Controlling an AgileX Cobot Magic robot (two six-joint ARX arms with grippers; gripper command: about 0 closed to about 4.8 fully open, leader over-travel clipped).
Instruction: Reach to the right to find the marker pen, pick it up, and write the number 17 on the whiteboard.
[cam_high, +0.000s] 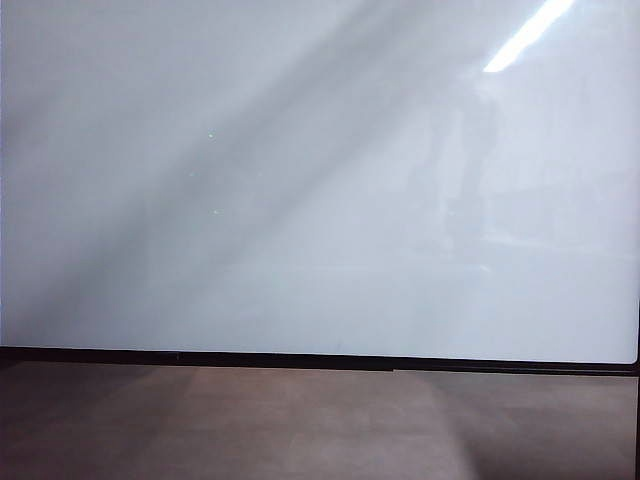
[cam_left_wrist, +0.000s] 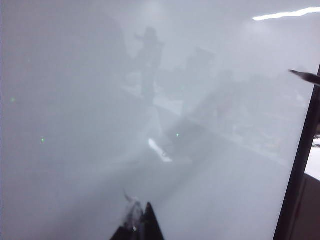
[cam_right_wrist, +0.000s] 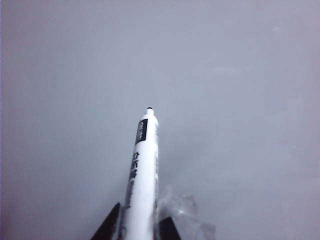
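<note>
1. In the exterior view, nearly the whole picture is filled by the whiteboard (cam_high: 300, 180), glossy and white, with a thin black frame edge (cam_high: 300, 357) along its lower side and the brown-grey floor (cam_high: 300, 420) below it. A reflected ceiling light strip (cam_high: 530, 35) is seen at the upper right. Neither arm is seen in this view.
2. In the right wrist view, the right tool (cam_right_wrist: 137, 225) is seen clamped on the marker pen (cam_right_wrist: 142, 170): its two dark fingertips (cam_right_wrist: 107, 227) are pressed to either side of the white barrel.
3. The pen's black tip (cam_right_wrist: 149, 108) is pointed at the board's plain surface; whether the surface is touched cannot be told.
4. In the left wrist view, the left tool (cam_left_wrist: 142, 227) is shown facing the board near its black frame, with the dark fingertips (cam_left_wrist: 152, 222) together and nothing between them.
5. No written strokes can be made out on the board.
</note>
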